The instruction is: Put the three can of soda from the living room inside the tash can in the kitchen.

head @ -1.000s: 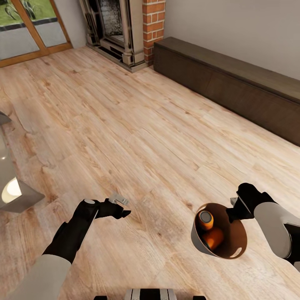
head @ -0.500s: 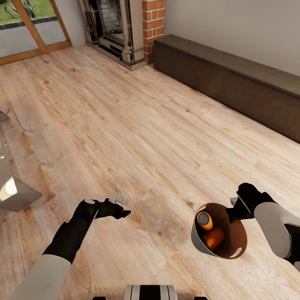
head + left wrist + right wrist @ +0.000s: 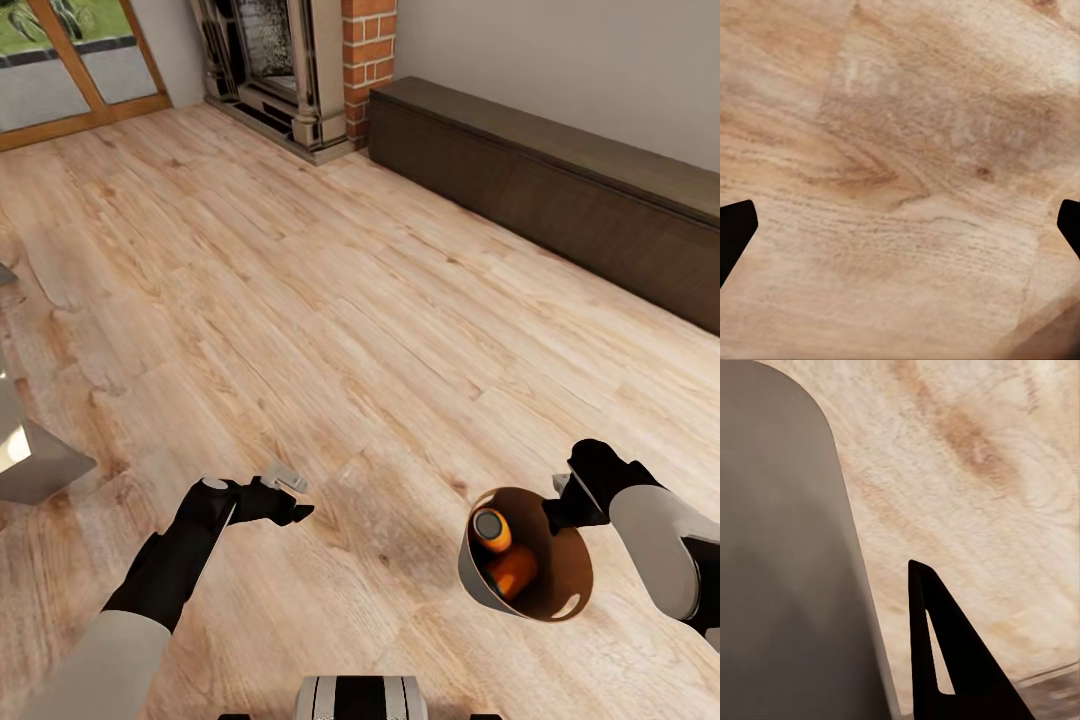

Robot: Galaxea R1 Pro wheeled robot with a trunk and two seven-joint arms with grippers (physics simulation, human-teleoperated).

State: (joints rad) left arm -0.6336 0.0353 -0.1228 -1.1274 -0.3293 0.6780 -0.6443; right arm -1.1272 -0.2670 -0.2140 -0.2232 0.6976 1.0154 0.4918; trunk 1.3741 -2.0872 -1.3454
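1. We judge this to be the carrying step: our right gripper [image 3: 556, 500] is clamped on the rim of the tash can [image 3: 478, 580], which hangs tilted above the wood floor [image 3: 330, 300] with its mouth turned toward the head camera.

2. Inside it lie cans of soda [image 3: 500, 550]. We make out two orange bodies, one showing its grey end; a third may lie hidden beneath them, though we cannot tell from this angle.

3. The bin looks plain grey outside and glossy brown-orange inside, with no lid (in the right wrist view its grey wall [image 3: 780, 585] sits against one dark finger [image 3: 945, 660]).

4. Our left gripper [image 3: 290, 495] is empty, its fingers spread wide over bare boards; the left wrist view shows both tips at the frame's edges with nothing between them.

5. The brick fireplace [image 3: 368, 50] and a long dark cabinet [image 3: 560, 190] place us in the living room, so the next move calls for driving to the kitchen while keeping the bin from tipping further, lest the cans roll out.
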